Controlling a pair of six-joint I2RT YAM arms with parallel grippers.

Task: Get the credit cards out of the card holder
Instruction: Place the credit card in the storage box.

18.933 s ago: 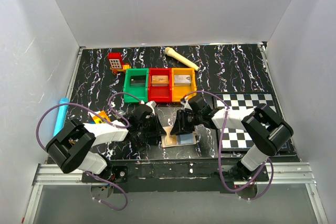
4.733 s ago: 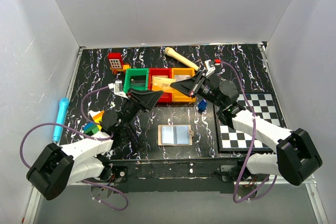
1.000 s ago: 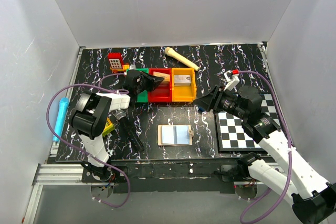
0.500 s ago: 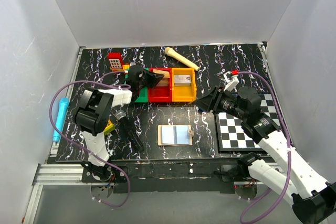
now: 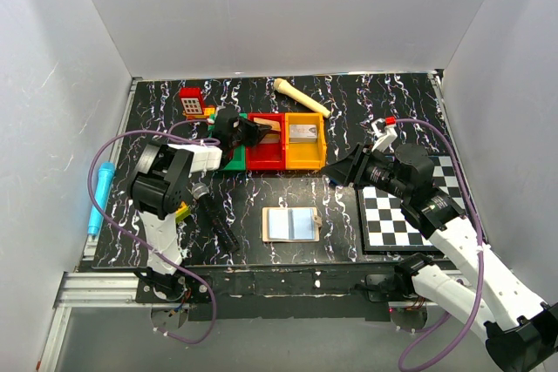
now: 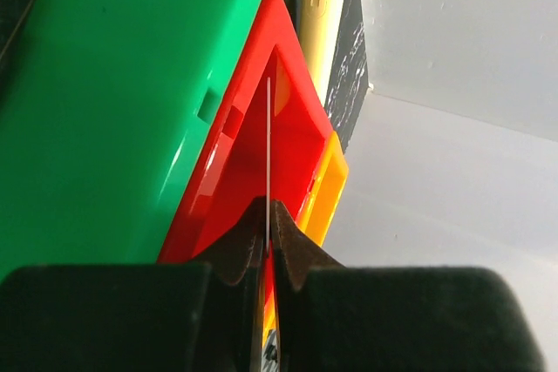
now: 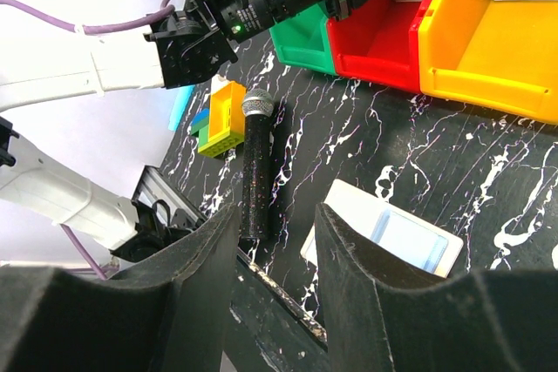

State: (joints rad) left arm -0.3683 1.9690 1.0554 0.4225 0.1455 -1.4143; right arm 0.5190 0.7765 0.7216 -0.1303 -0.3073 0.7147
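The card holder (image 5: 290, 224) lies open and flat near the table's front, its pale blue lining up; it also shows in the right wrist view (image 7: 397, 234). My left gripper (image 5: 253, 132) is over the red bin (image 5: 266, 156) and is shut on a thin card seen edge-on (image 6: 268, 145) above the red bin's inside (image 6: 253, 180). My right gripper (image 5: 336, 170) is open and empty, held above the table behind and to the right of the card holder; in its wrist view its fingers (image 7: 353, 267) frame the black microphone.
Green bin (image 5: 225, 147) and yellow bin (image 5: 304, 152) flank the red one. A black microphone (image 5: 216, 215) and a coloured block (image 5: 179, 208) lie left of the holder. A chequered board (image 5: 410, 206), a cream microphone (image 5: 301, 97), a red toy (image 5: 192, 104) and a blue microphone (image 5: 98, 198) lie around.
My left gripper has moved up and back from the card holder to over the red bin, still holding the card. The right arm has moved up; the card holder has not moved.
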